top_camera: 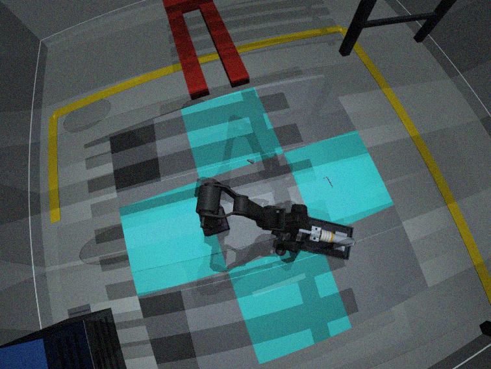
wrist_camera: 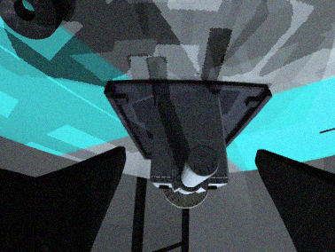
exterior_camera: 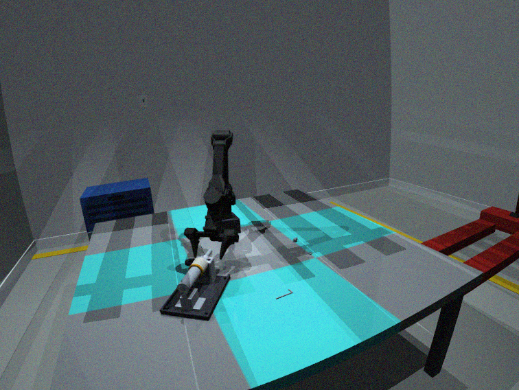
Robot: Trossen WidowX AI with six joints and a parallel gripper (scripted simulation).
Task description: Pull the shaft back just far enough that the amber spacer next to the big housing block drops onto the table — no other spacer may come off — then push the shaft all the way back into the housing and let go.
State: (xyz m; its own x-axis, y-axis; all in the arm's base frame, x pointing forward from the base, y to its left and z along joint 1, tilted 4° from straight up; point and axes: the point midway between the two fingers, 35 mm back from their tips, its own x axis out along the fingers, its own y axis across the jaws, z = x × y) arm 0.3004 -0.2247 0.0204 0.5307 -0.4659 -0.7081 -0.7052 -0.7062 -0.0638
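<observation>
The dark baseplate (top_camera: 341, 255) (exterior_camera: 209, 307) carries an upright block (wrist_camera: 201, 115). The shaft's thin pale end (top_camera: 304, 231) (exterior_camera: 209, 253) (wrist_camera: 195, 176) sticks out of the block toward the arm. Pale spacers (top_camera: 325, 236) sit beyond the block, and the amber spacer (top_camera: 332, 236) (exterior_camera: 198, 266) is still around the line of the shaft, beside a wide grey cylinder (top_camera: 343, 239) (exterior_camera: 191, 278). My gripper (top_camera: 300, 231) (exterior_camera: 208, 256) (wrist_camera: 192, 155) is open, with one finger on each side of the shaft end, touching nothing that I can see. The spacers are mostly hidden in the wrist view.
A dark ring (wrist_camera: 41, 27) lies on the table near the baseplate. A thin L-shaped rod (top_camera: 328, 182) (exterior_camera: 285, 295) and a small dark piece (top_camera: 250, 160) (exterior_camera: 294, 239) lie farther off. A blue cabinet (top_camera: 23, 353) (exterior_camera: 117, 188) and red forks (top_camera: 190, 71) (exterior_camera: 457, 237) stand beyond the table.
</observation>
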